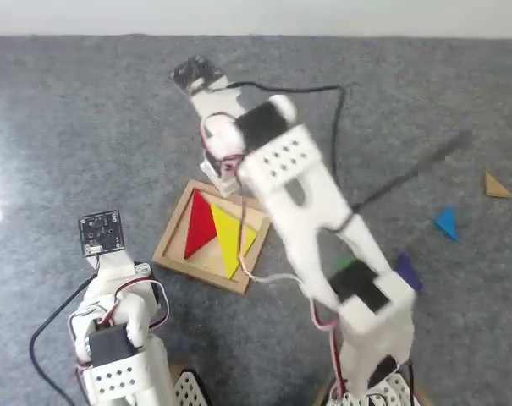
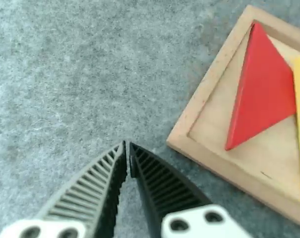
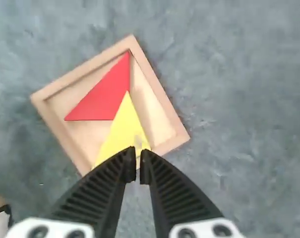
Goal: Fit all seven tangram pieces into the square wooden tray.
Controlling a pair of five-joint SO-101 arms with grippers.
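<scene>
**Two of seven in the tray, both jaws empty**

The left jaws are closed together with nothing between them. They hang over bare bench (image 1: 69,127) just beside a corner of the square wooden tray (image 2: 204,94). The right jaws are also pressed together and empty, above the tray's edge near the yellow triangle (image 3: 122,131). That piece and the red triangle (image 3: 102,99) lie overlapping at a corner in the tray, filling roughly half; the rest is bare wood. Well apart, on the right arm's side, a small blue triangle (image 1: 446,224), a tan triangle (image 1: 496,186) and a dark blue piece (image 1: 408,272) lie loose. By my count five pieces remain to go in; I cannot make out the other two pieces.
</scene>
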